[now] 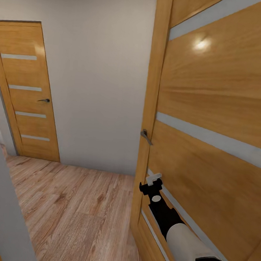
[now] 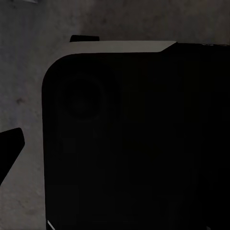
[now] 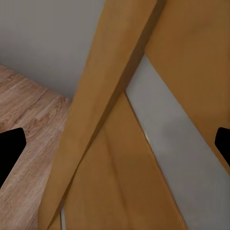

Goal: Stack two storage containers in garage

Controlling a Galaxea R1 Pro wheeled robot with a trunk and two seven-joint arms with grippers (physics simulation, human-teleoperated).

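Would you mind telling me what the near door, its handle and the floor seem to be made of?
The near door looks like glossy varnished wood: orange grain, a light glare, pale inset strips, perhaps frosted glass. Its handle appears grey metal, dull sheen. The floor seems matte light wood planks, with visible seams and grain.

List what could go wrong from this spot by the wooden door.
1. The right tool sits very close to the near wooden door; driving or turning could scrape the arm along it.
2. The door handle juts out just above that tool and might snag the arm if it rises.
3. The door edge stands beside the plank floor passage, so the base may clip it.
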